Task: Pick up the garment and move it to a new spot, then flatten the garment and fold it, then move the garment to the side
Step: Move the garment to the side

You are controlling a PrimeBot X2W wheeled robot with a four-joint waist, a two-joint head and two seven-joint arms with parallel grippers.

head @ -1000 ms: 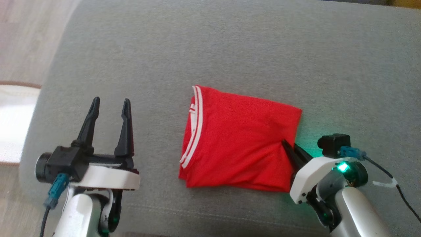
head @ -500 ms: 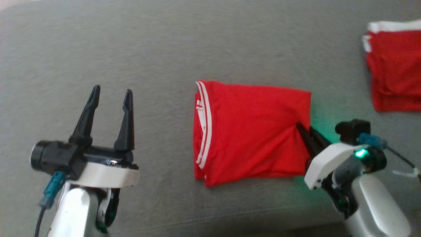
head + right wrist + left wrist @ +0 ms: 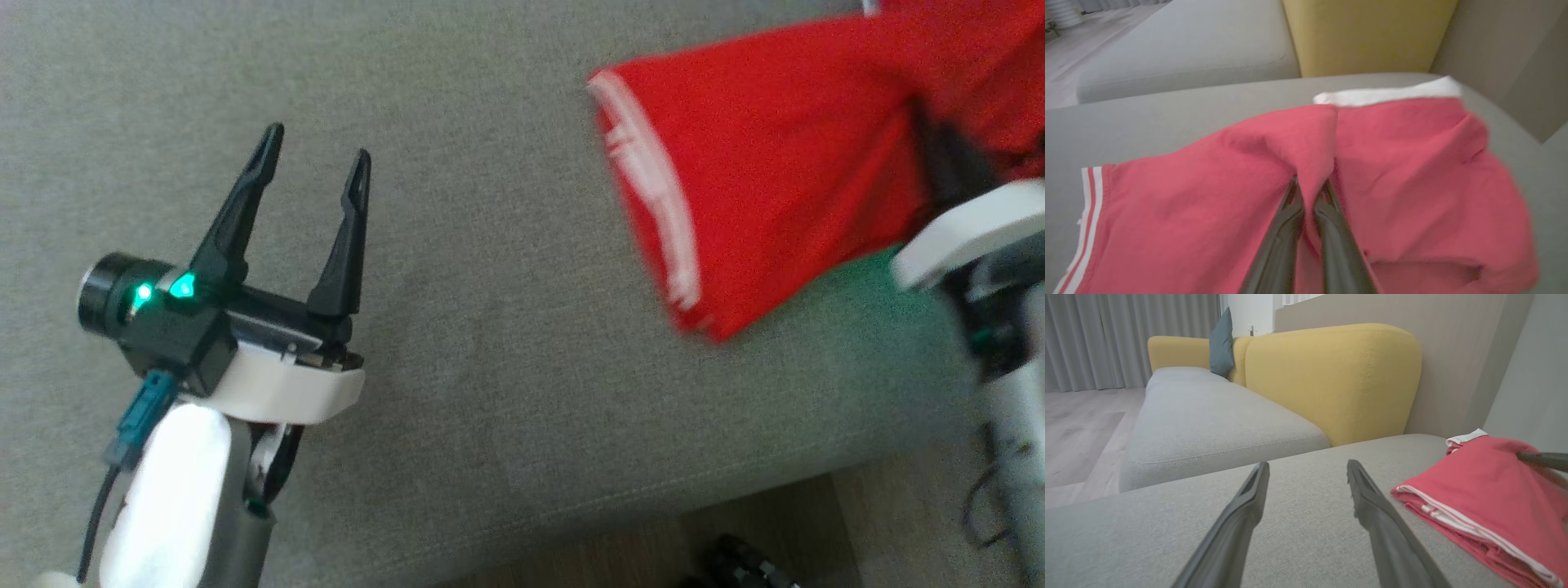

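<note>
Hovering over the nubby grey sofa cushion (image 3: pixel 490 343) at left, the left gripper (image 3: pixel 318 140) spreads its tapered black fingers wide, holding nothing. Further right the folded, soft red garment (image 3: pixel 759 180), edged with twin white stripes, rests on the cushion. Its right side tents up where the right gripper (image 3: pixel 1310 190) pinches a fold. The blurred white band (image 3: pixel 1384 96) behind may belong to another garment.
</note>
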